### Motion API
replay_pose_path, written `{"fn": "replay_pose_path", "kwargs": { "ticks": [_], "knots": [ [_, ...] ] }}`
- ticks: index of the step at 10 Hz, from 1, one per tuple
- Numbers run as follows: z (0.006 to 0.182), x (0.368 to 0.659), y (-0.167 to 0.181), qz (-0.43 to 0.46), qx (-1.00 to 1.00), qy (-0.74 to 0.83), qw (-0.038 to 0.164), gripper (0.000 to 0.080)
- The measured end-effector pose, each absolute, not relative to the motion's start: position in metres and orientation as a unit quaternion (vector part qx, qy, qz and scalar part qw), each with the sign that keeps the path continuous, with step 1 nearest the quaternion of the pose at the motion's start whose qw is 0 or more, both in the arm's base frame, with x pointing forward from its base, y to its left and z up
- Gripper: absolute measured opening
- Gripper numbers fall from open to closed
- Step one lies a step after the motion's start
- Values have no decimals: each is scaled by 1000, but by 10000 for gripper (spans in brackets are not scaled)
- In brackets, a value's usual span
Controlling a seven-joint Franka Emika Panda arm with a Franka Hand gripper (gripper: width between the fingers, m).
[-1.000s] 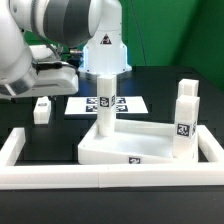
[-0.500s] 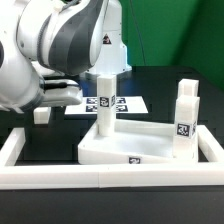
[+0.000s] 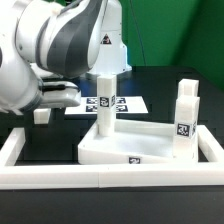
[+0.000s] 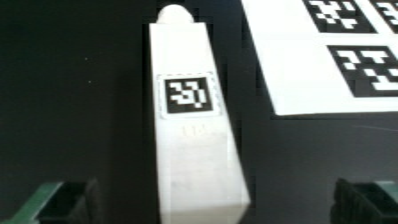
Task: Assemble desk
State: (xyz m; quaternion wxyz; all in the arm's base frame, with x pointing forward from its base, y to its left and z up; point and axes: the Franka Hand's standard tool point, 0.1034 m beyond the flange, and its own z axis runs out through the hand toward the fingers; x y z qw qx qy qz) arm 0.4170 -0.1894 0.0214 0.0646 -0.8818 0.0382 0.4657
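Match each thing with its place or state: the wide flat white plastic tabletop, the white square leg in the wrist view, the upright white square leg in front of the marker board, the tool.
Things:
1. wide flat white plastic tabletop
2. white square leg in the wrist view
3. upright white square leg
4. tool

Places or states:
A. open, above a lying leg
B. standing on the tabletop
C. inside the long white border wall
D. lying on the black table beside the marker board

Pairs: 1-C, 2-D, 3-B, 4-A.
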Motion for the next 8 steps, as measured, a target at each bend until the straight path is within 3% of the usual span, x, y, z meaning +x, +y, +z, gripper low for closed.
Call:
{"fn": "replay_pose_path", "kwargs": {
  "ticks": [2,5,7,8],
  "knots": [
    [12,400,-185,479,-874,43,67,649],
    [12,401,-187,477,-875,44,67,619],
    [12,401,-187,477,-875,44,67,286],
    [12,401,-187,477,-875,44,67,286]
  ]
}}
